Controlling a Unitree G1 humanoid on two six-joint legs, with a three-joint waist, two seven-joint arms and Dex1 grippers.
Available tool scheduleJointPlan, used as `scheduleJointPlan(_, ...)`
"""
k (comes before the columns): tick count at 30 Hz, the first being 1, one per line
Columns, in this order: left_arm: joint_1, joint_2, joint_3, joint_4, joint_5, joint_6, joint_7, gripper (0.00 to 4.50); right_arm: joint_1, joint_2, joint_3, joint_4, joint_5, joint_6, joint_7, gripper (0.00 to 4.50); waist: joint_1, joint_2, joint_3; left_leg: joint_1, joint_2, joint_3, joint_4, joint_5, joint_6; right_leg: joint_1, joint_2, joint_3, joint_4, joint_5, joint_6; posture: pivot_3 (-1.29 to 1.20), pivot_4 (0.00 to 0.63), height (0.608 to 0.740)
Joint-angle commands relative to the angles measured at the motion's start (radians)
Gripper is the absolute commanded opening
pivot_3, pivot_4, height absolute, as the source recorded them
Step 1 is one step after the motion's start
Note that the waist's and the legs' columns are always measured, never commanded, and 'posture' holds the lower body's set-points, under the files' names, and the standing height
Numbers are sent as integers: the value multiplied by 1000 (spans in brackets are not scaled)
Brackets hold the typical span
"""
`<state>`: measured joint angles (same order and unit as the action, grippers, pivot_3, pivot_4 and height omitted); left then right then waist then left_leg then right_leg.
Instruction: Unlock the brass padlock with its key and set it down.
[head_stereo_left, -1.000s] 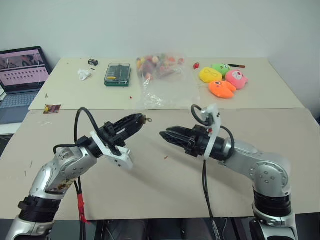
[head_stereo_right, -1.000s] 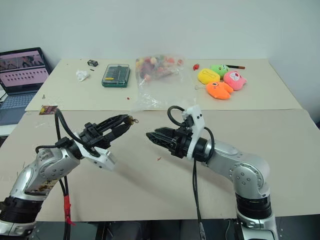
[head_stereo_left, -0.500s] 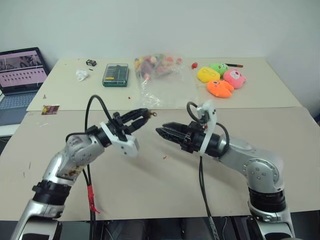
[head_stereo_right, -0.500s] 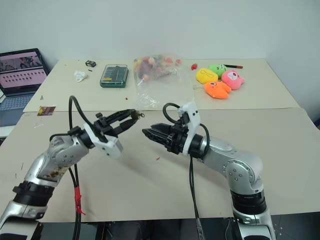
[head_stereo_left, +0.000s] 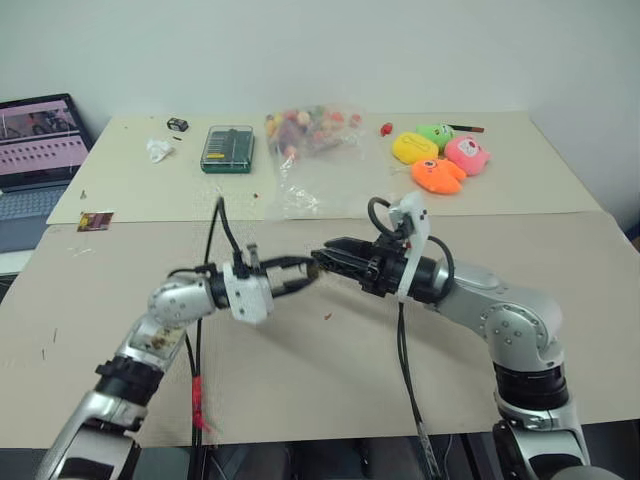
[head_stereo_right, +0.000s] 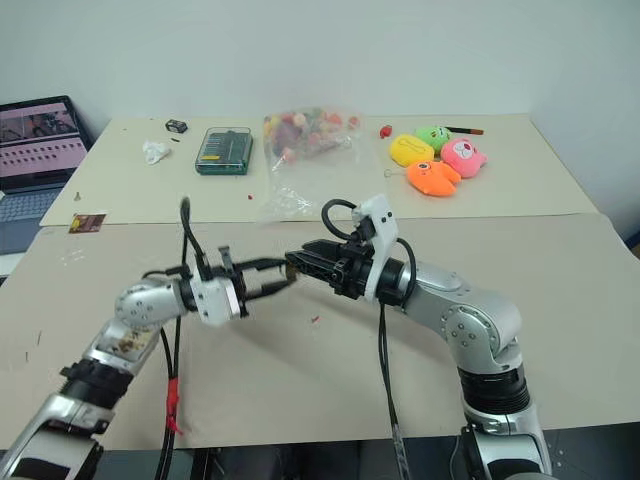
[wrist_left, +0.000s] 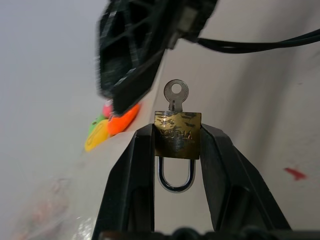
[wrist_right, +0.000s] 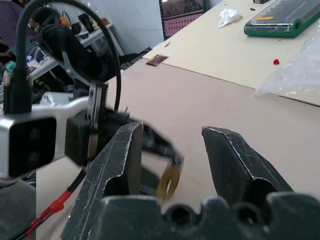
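My left gripper (wrist_left: 177, 131) is shut on the brass padlock (wrist_left: 177, 136), pinching its body from both sides. The silvery shackle (wrist_left: 175, 180) points back toward the wrist. The key (wrist_left: 176, 95) sticks out of the padlock's far end with its round head free. My right gripper (head_stereo_left: 322, 256) is level above the table's middle, its tips just beyond the left gripper (head_stereo_left: 303, 273) and almost touching it. In the right wrist view its fingers (wrist_right: 125, 150) stand apart around nothing, with the blurred padlock (wrist_right: 170, 179) just ahead of them.
At the back of the tan table (head_stereo_left: 330, 370) lie a green tool case (head_stereo_left: 227, 148), a clear bag of colourful pieces (head_stereo_left: 310, 150) and several plush toys (head_stereo_left: 440, 160). A laptop (head_stereo_left: 40, 135) stands at the far left. A red scrap (head_stereo_left: 327, 316) lies below the grippers.
My left gripper has swung down and to the right with the padlock and rolled over. Its tip now nearly meets the right gripper's tip. The right gripper has barely moved.
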<state>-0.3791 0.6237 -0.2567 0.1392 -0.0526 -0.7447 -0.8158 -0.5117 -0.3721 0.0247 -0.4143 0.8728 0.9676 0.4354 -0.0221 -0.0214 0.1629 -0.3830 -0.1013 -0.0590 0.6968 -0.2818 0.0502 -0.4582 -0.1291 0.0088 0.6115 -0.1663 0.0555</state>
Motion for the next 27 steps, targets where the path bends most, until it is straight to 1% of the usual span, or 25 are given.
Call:
scheduleJointPlan(1,10,9,44,-37,33,-87,31,804,-6,1,-12,-29,1,-20,9,2411,5,0,0,0,0,0,0,0,0,0,0,0,0,0,0,0,150,740)
scheduleJointPlan(6,-4,17,85,66,96,-188,77,804,14,-8,-17,-39,2,-4,3,2411,8,0,0,3,0,0,0,0,0,2,0,0,0,0,0,0,150,740)
scheduleJointPlan(8,-21,21,107,105,143,-229,112,804,16,-14,-25,-41,12,6,0,2411,8,0,0,2,0,0,0,0,0,1,0,0,1,0,0,0,150,740)
scheduleJointPlan(13,-55,23,139,157,210,-278,181,804,12,-25,-38,-47,33,24,-2,2411,9,0,0,2,0,0,0,0,0,2,0,0,0,0,0,0,150,740)
scheduleJointPlan(14,-58,23,141,159,223,-286,193,804,11,-26,-38,-46,36,27,-1,2411,9,0,0,2,0,0,0,0,0,2,0,0,0,0,0,0,150,740)
scheduleJointPlan(17,-73,17,184,126,353,-340,275,804,19,-32,-27,-50,51,50,5,2411,8,0,0,2,0,0,0,0,0,1,0,0,0,0,0,0,150,740)
scheduleJointPlan(22,-73,10,193,73,401,-321,339,804,22,-29,-23,-52,55,59,4,2411,9,0,0,2,0,0,0,0,0,2,0,0,0,0,0,0,150,740)
scheduleJointPlan(27,-83,18,183,37,409,-278,362,804,22,-26,-20,-48,55,63,1,2411,8,0,0,2,0,0,0,0,0,1,0,0,1,0,0,0,150,740)
